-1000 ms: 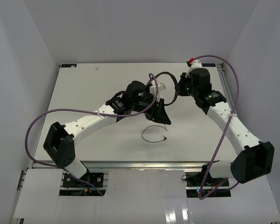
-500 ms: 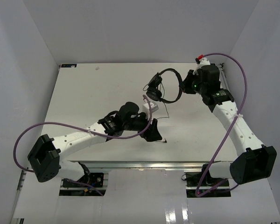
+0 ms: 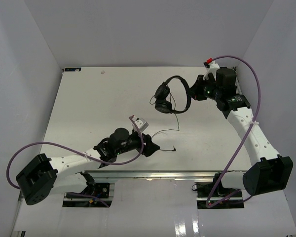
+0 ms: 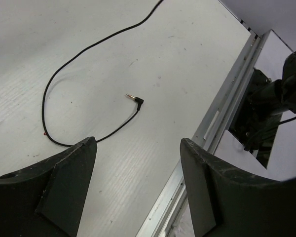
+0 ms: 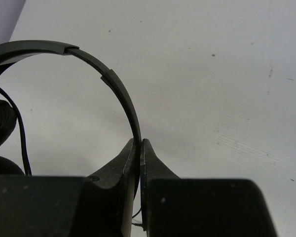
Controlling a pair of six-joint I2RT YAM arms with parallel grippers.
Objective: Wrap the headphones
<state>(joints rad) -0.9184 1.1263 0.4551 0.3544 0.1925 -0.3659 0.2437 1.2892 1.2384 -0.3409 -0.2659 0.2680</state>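
**Black cable lying loose, plug end waiting near the front edge**

Black headphones (image 3: 162, 104) are over the far right-of-centre part of the table (image 3: 89, 98). The right gripper (image 5: 139, 144) holds them, jaws pinched shut on the thin headband (image 5: 119, 94), w/ the earcups hanging to the L of that grip. Can't tell whether they're fully clear of the surface. The cable (image 4: 89, 47) runs down from them, makes one slack loop on the table & ends at the plug (image 4: 137, 100), which lies flat near the front rail. The left gripper (image 3: 152, 147) is still well above the table, short of that plug, jaws wide apart w/ nothing between them.

Step in hand, as I read it: pick up the free end so it can be wound round the band. To do it well:
- Go for the cable just behind the plug, not the metal tip, & centre it between the fingers before closing.
- The cable's thin & flat on the table, so the fingertips must go right down to the surface or they'll close on air.
- The right arm shd hold the band steady, since any swing drags the loop & shifts the plug.
- Once gripped, lift w/o yanking, leave some slack & wind evenly.

Text/brands: none legible on the headphones, arms or table.
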